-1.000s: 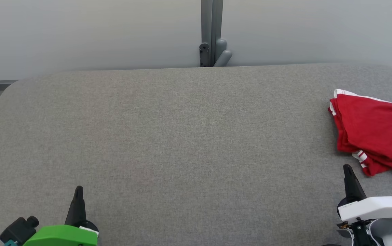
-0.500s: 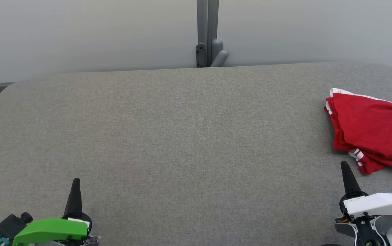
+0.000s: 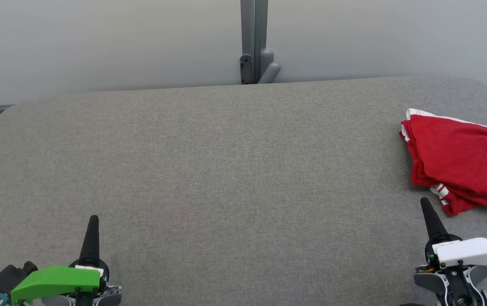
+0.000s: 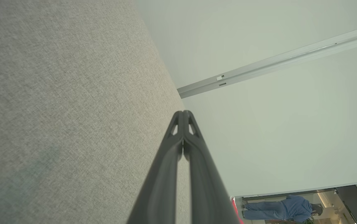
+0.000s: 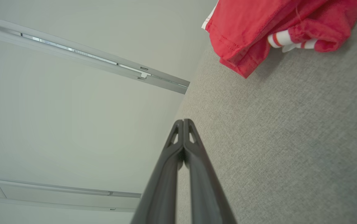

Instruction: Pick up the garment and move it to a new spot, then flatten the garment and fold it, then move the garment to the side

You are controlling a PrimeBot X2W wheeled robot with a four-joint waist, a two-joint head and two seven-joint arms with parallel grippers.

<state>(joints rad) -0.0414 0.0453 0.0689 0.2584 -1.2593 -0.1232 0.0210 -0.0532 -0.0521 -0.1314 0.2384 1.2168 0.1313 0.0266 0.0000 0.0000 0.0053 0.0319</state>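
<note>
**Left gripper (image 3: 93,219) and right gripper (image 3: 424,200) both closed and empty; garment (image 3: 455,161) at our far right**

Our left gripper sits at the lower left of the head view. Its two dark fingers (image 4: 166,168) are pressed together with nothing between them, and the left wrist view shows the tips meeting beside the grey table (image 3: 226,170). A green cover (image 3: 54,282) caps that wrist. Our right gripper is at the lower right under a white cover (image 3: 474,250). Its fingers (image 5: 166,174) are likewise pinched to a single point and hold nothing.

The garment is red with white striped trim. We see it lying in loose, bunched layers at the far right of the table, its right side cut off by the edge of the head view. Neither gripper holds it. The right gripper's tip points toward the garment's near left corner and stands near it but apart, with a strip of bare grey fabric between. In the right wrist view the garment lies beyond the fingertips, toward the upper right. The left gripper is well apart from it, across the table.

Behind the table we see a pale wall (image 3: 99,42) and a grey upright post (image 3: 251,38). At the bottom right of the left wrist view a person (image 4: 281,208) in blue appears, small and sideways in that view.
</note>
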